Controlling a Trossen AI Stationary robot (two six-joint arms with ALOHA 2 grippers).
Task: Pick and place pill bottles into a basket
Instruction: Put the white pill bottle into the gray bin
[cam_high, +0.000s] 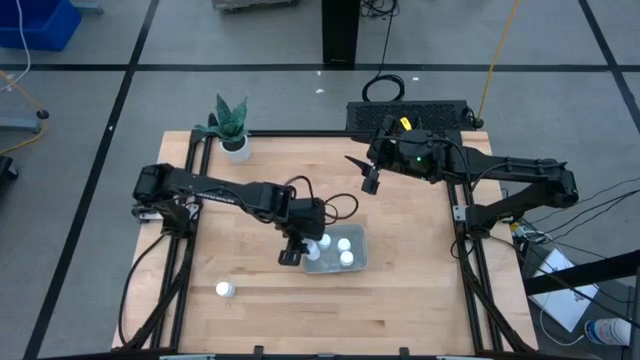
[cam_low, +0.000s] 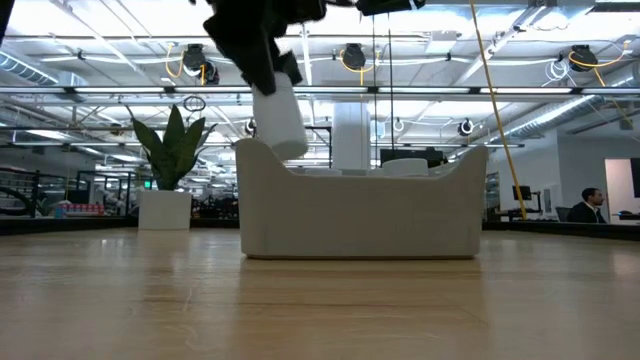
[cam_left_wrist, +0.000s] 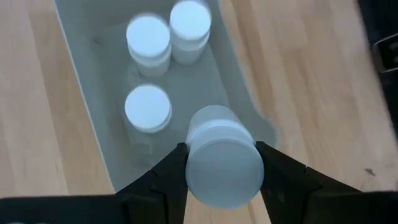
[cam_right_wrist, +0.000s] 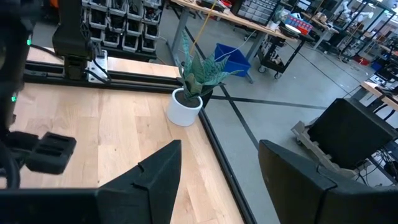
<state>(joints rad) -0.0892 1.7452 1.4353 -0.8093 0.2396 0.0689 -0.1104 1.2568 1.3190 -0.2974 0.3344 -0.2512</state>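
On the table (cam_high: 400, 300), only the high view shows a stray bottle (cam_high: 225, 289); left claw (cam_left_wrist: 221, 165) pinches another.

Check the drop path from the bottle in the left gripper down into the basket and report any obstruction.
Nothing visible blocks it. The left gripper holds a pill bottle above the basket, near its wall. Three bottles already stand inside, off to one side of the spot below.
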